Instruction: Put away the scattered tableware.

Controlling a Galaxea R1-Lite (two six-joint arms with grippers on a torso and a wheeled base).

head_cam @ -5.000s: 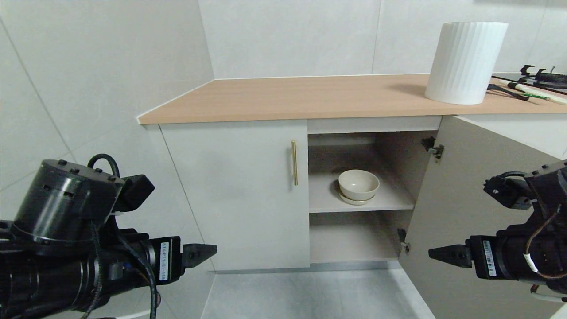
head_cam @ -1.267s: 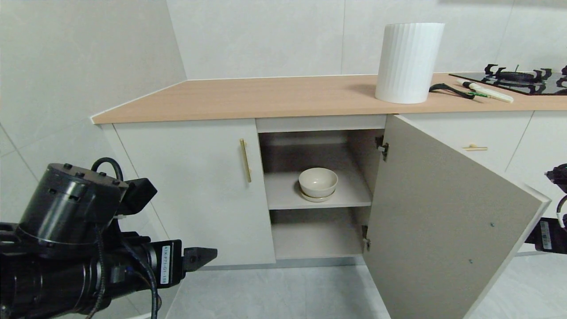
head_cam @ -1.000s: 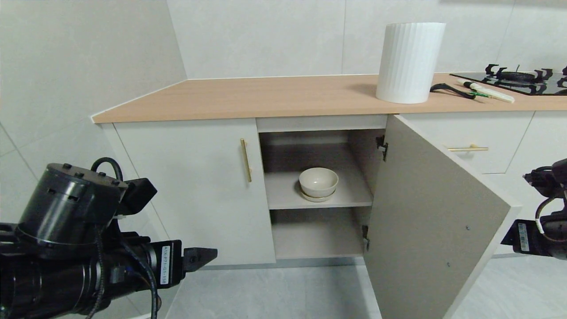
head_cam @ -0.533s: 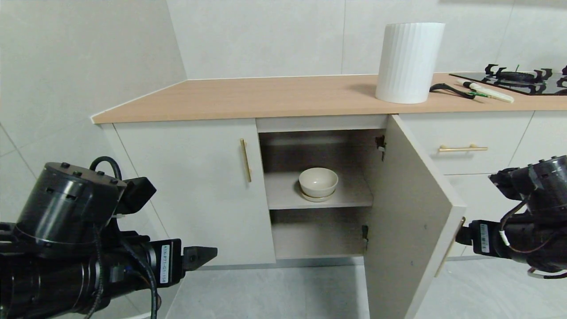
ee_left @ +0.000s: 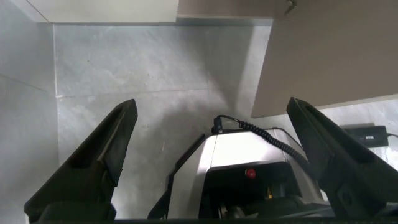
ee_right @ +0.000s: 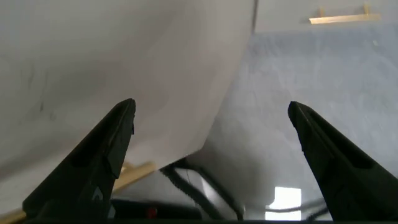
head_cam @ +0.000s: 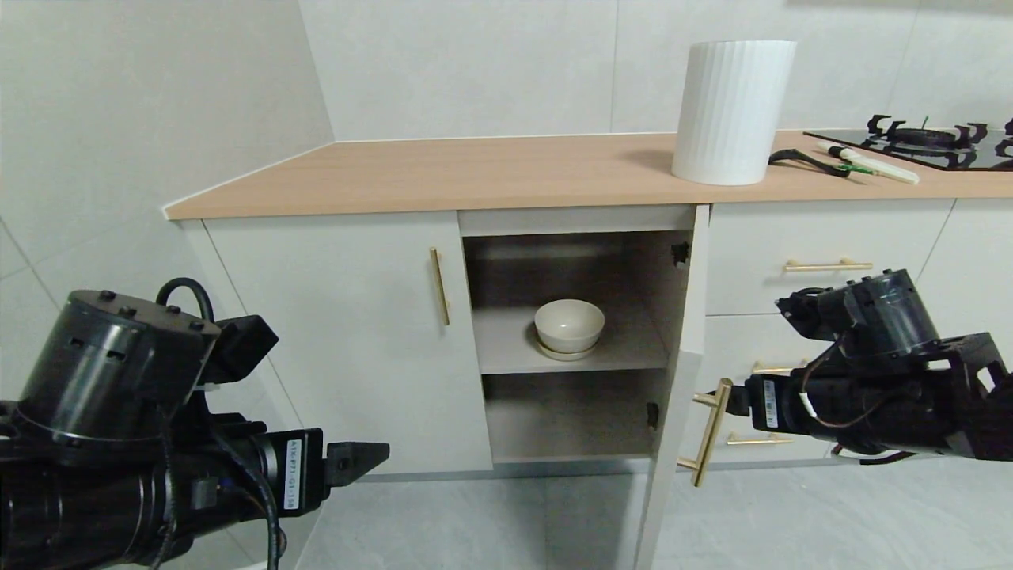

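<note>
Bowl [head_cam: 569,324] unmoved; cab. door [head_cam: 692,317] nearer shut

Left tool [ee_left: 211,104] splayed wide, tiled floor [ee_left: 155,74] beyond.

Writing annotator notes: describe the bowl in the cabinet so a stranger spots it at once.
Under the wooden countertop, one cabinet door stands open. On the upper shelf inside sits a cream bowl, upright on a small plate; the shelf below it is bare.

Kitchen: wood countertop [head_cam: 475,174], gas hob [head_cam: 926,142], tiled walls [head_cam: 459,63], cabinets [head_cam: 340,340].
</note>
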